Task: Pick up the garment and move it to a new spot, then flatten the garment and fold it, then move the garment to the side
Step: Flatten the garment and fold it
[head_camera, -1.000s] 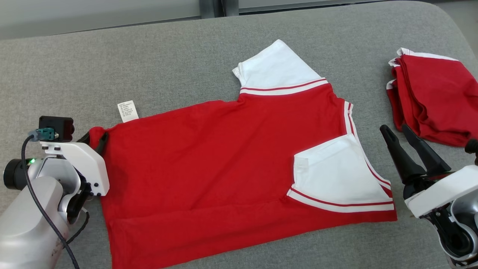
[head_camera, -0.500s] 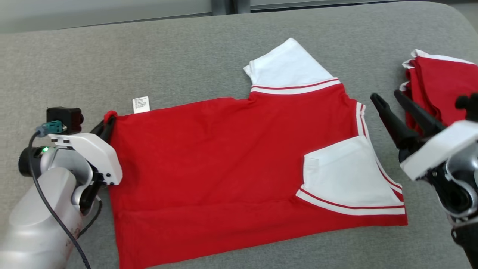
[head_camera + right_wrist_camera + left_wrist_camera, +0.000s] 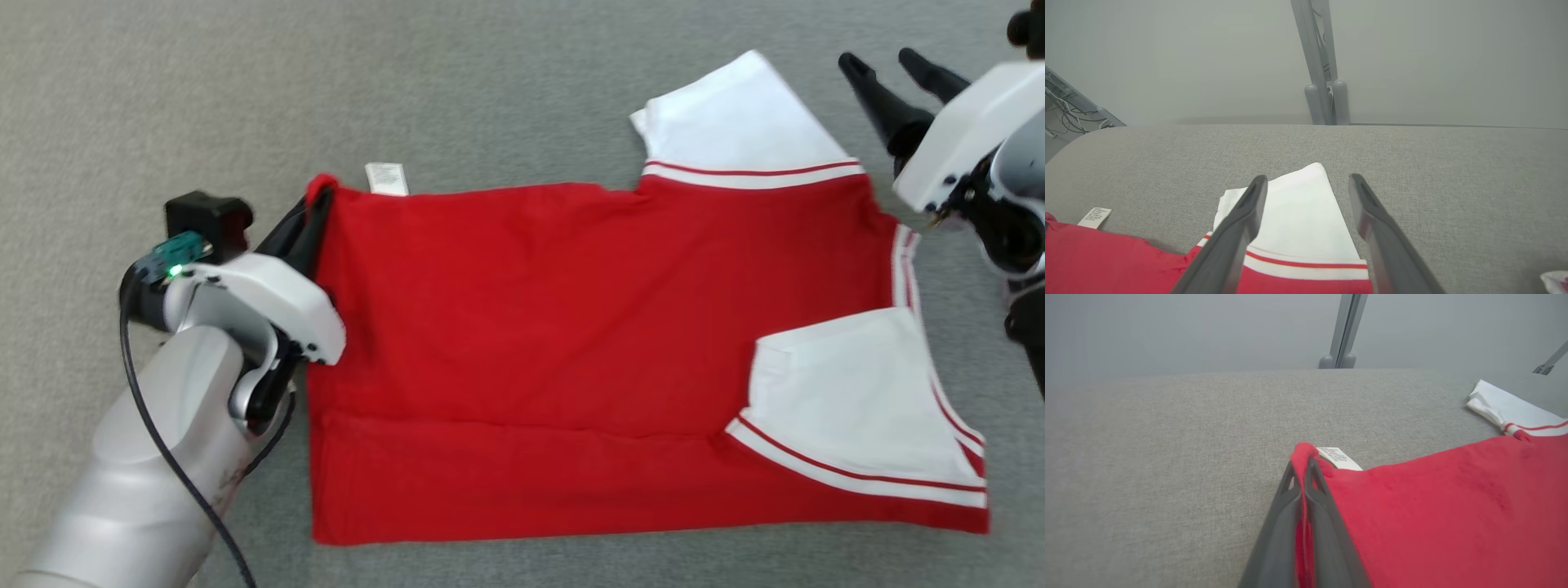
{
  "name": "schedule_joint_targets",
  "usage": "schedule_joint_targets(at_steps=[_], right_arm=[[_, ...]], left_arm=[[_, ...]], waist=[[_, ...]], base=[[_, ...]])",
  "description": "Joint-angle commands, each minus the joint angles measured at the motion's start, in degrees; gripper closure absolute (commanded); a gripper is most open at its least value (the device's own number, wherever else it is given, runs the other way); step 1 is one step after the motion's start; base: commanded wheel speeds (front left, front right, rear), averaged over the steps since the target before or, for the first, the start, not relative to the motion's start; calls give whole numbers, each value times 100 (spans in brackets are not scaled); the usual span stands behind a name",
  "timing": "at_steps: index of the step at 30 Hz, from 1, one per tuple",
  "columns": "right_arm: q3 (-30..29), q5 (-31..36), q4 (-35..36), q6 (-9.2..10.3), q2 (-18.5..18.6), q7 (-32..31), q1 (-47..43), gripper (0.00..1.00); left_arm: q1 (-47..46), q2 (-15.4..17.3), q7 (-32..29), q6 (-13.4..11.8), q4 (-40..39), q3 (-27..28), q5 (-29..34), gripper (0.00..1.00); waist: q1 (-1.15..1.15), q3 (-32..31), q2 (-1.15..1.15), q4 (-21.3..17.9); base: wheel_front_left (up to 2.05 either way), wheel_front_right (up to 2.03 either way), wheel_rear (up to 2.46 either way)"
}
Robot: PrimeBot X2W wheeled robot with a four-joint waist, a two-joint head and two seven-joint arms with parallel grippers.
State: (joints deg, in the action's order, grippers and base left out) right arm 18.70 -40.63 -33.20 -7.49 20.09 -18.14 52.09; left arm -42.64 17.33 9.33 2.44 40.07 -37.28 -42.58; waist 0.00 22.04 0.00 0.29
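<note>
The grey cushion (image 3: 490, 98) and the red shirt (image 3: 531, 327) are looked down on steeply from above in the head view, at middle range. The left wrist view is set low and very near the cloth, aimed along the left gripper (image 3: 1302, 463) across the cushion toward a grey wall (image 3: 1167, 330) and a post (image 3: 1343, 330). The right wrist view is held higher, aimed along the right gripper (image 3: 1307, 179) at the same wall. The white label (image 3: 386, 178) and the far white sleeve (image 3: 739, 122) are shared by all three views.
</note>
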Motion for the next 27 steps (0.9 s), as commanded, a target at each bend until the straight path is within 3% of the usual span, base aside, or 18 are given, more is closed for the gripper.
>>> schedule_joint_targets(at_steps=[1, 10, 20, 21, 22, 23, 25, 27], right_arm=[[23, 140, -292, 0, 57, -111, 283, 0], [168, 667, -1520, 0, 72, -248, 1239, 0], [514, 785, -2245, 0, -21, -253, 1689, 0], [558, 775, -2272, 0, -32, -242, 1693, 10], [623, 773, -2292, 0, -42, -252, 1685, 38], [696, 779, -2312, 0, -29, -248, 1688, 53], [817, 812, -2378, 1, 13, -209, 1691, 60], [888, 801, -2461, 1, 51, -165, 1697, 61]], left_arm=[[-181, -61, 53, -34, -87, -29, 57, 100], [-465, -323, 170, -55, -309, -146, 175, 100], [-647, -438, 277, -7, -230, -194, 197, 100], [-652, -436, 280, -1, -215, -196, 194, 100], [-651, -435, 282, 1, -195, -202, 192, 100], [-654, -435, 285, 4, -180, -207, 188, 100], [-682, -439, 284, 26, -155, -216, 175, 100], [-714, -450, 269, 41, -128, -227, 159, 100]], waist=[[0, 280, 0, 317], [0, 716, 0, 766], [0, 900, 0, 885], [0, 903, 0, 881], [0, 906, 0, 878], [0, 909, 0, 875], [0, 915, 0, 879], [0, 920, 0, 899]], base=[[0, 0, 0], [0, 0, 0], [0, 0, 0], [0, 0, 0], [0, 0, 0], [0, 0, 0], [0, 0, 0], [0, 0, 0]])
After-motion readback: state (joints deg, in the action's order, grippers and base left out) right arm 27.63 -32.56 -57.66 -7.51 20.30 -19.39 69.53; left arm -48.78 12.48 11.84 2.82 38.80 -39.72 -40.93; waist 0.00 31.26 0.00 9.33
